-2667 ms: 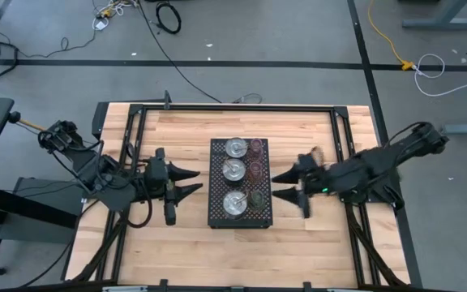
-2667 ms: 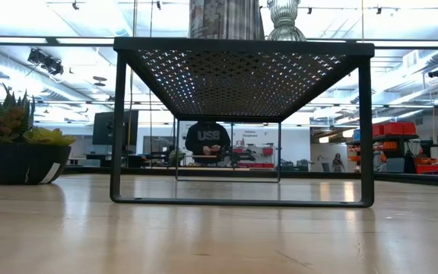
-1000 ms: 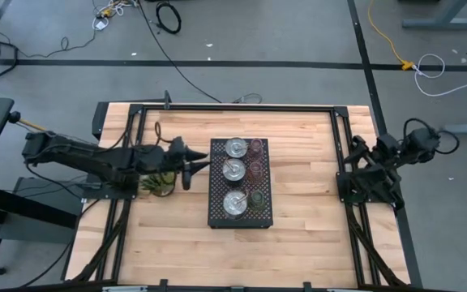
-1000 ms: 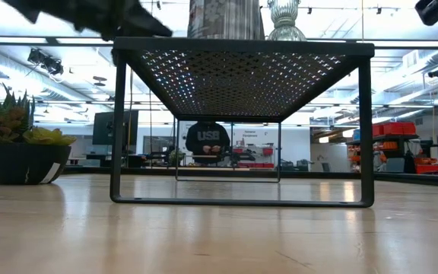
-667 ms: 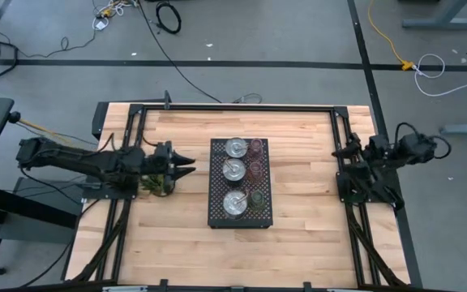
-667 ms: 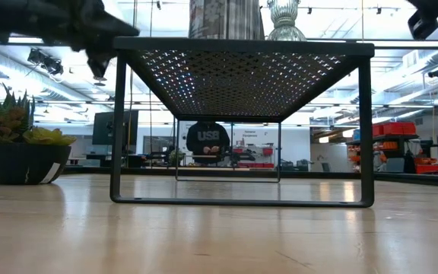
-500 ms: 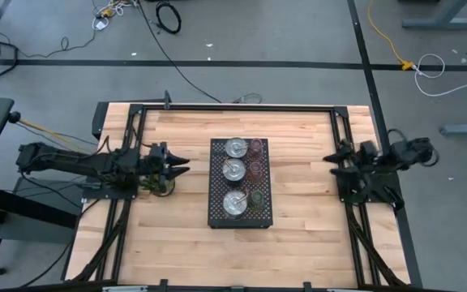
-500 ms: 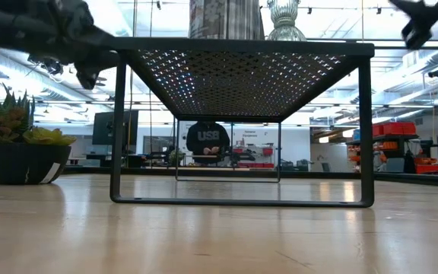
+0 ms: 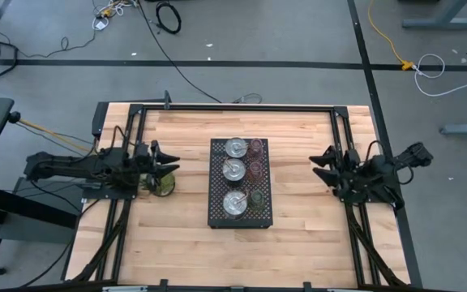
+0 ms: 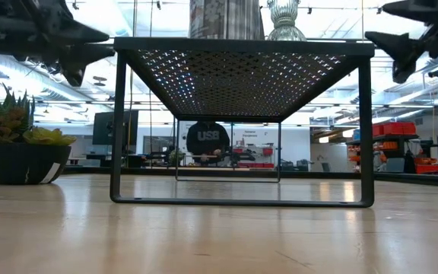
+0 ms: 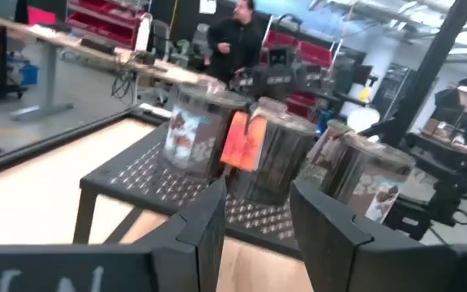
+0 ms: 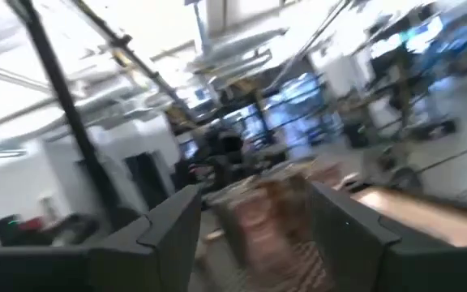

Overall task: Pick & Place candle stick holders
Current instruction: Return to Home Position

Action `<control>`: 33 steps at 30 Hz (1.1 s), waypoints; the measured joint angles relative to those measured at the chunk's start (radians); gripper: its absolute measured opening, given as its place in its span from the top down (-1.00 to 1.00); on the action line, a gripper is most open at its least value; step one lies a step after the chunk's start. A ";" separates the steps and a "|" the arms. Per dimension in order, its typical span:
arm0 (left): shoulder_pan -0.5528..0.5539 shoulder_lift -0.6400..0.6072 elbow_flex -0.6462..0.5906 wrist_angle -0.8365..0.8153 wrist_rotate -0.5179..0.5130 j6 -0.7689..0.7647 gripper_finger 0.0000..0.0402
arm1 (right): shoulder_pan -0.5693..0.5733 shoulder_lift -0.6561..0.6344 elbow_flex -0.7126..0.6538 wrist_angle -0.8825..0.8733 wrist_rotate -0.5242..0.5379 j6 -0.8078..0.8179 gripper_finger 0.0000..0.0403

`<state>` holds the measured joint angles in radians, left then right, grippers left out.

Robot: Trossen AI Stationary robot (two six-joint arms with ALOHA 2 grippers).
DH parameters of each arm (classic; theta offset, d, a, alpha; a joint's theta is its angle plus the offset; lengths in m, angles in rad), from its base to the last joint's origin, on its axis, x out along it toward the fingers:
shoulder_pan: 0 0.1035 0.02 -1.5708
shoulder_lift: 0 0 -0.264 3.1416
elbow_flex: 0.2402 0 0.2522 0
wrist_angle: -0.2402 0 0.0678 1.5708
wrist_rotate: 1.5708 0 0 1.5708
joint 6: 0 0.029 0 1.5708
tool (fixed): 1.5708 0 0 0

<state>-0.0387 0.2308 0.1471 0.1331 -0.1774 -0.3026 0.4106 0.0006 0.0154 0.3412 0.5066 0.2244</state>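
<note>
Three jars with picture labels, [image 9: 233, 169], [image 9: 236, 148] stand in a row on the black perforated tray [image 9: 217, 215] at mid-table. Three tinted candle stick holders, [image 9: 255, 169], stand beside them on the tray's right half. My left gripper [image 9: 167, 165] is open and empty, left of the tray, pointing at it. The left wrist view shows the jars [image 11: 278, 154] ahead of its fingers [image 11: 209, 227]. My right gripper [image 9: 321, 166] is open and empty, right of the tray, pointing at it.
A small green plant in a dark bowl [image 9: 162, 185] stands on the table just below my left gripper; it also shows in the low view [image 10: 17, 144]. Black frame rails [image 9: 347, 219] run along the table's left, right and far edges. Bare wood lies near and far of the tray.
My left gripper has drawn back from the tray's left edge toward the table's left edge and come much lower. My right arm has drawn back from the tray to the table's right edge, then swung its gripper part of the way in again. The jars and holders have stayed put.
</note>
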 joint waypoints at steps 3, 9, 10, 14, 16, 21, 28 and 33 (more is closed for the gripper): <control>0.011 -0.014 0.000 -0.053 -0.027 -0.025 0.29 | -0.063 -0.001 0.000 -0.003 0.007 -0.018 -0.11; 0.046 -0.016 0.000 -0.070 -0.079 -0.056 0.29 | -0.251 -0.001 0.000 -0.097 -0.176 0.117 -0.11; 0.053 -0.016 0.000 -0.069 -0.084 -0.059 0.29 | -0.289 -0.001 0.000 -0.101 -0.213 0.124 -0.11; 0.075 -0.016 0.000 -0.070 -0.089 -0.069 0.29 | -0.442 -0.001 0.000 -0.099 -0.390 0.153 -0.11; 0.083 -0.016 0.000 -0.070 -0.089 -0.080 0.29 | -0.503 -0.001 0.000 -0.135 -0.512 0.196 -0.11; 0.086 -0.016 -0.042 -0.057 -0.082 -0.096 0.29 | -0.579 -0.001 0.000 -0.252 -0.587 0.170 -0.11; 0.086 -0.013 -0.137 -0.055 -0.133 -0.177 0.29 | -0.579 0.030 0.001 -0.328 -0.543 -0.045 -0.11; 0.085 -0.015 -0.136 -0.074 -0.067 -0.087 0.29 | -0.574 0.084 0.001 -0.323 -0.571 -0.030 -0.11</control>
<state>0.0465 0.2154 0.0108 0.0588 -0.2440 -0.3895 -0.1631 0.0847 0.0166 0.0177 -0.0647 0.1948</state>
